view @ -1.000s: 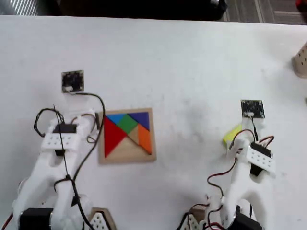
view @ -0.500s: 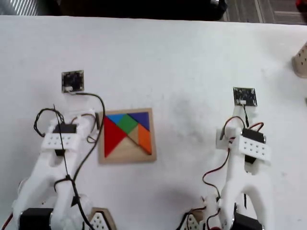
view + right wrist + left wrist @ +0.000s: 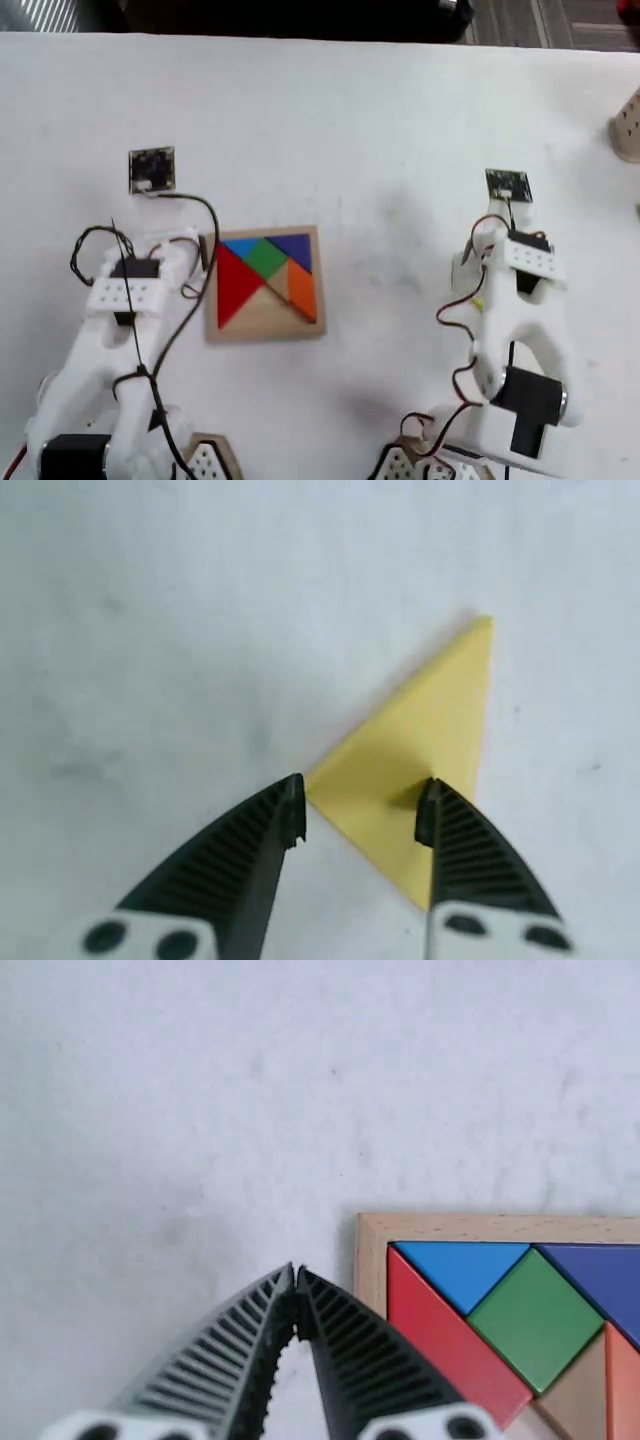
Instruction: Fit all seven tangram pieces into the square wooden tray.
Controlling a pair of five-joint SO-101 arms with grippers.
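Note:
The square wooden tray lies left of centre and holds a red triangle, blue triangle, green square, purple piece and orange piece; its near part is bare wood. My left gripper is shut and empty, just off the tray's corner beside the blue triangle. A yellow triangle lies flat on the table at the right. My right gripper is open, one fingertip at the triangle's left corner and the other over its middle. The right arm covers that piece from above.
The left arm and its black cable lie along the tray's left side. A pegged wooden block stands at the far right edge. Wooden holders sit by the arm bases. White table stretches between tray and right arm.
The right arm has swung and stretched over the yellow triangle, hiding it in the high view. The left arm and the tray pieces have not moved.

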